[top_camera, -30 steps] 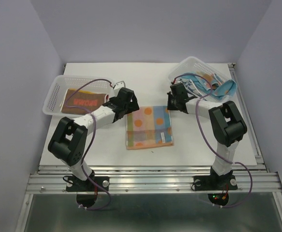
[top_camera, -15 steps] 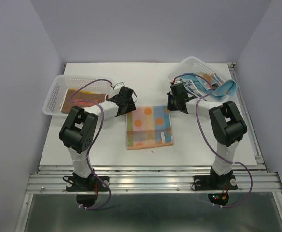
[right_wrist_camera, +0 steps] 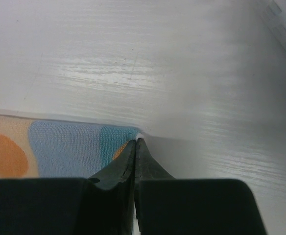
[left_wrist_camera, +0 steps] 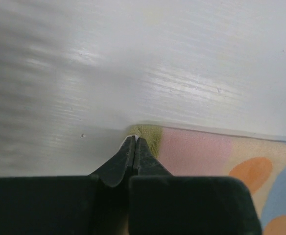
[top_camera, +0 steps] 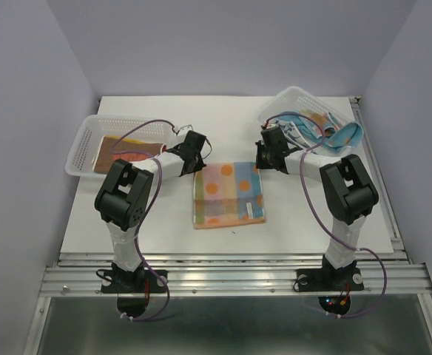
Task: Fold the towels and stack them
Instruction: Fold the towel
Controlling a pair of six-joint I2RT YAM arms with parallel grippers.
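Pastel towel [top_camera: 228, 194], left end effector [left_wrist_camera: 135, 140], right end effector [right_wrist_camera: 135, 142] — clamped on corners

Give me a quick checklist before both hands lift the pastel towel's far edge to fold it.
1. Grip of left hand on pastel towel, far-left corner: ok, shut on it.
2. Grip of right hand on far-right corner: ok, shut on it.
3. Towel lying flat on the table: ok.
4. Nothing resting on top of the towel: ok.
5. How much cloth each pinch holds: cannot tell.
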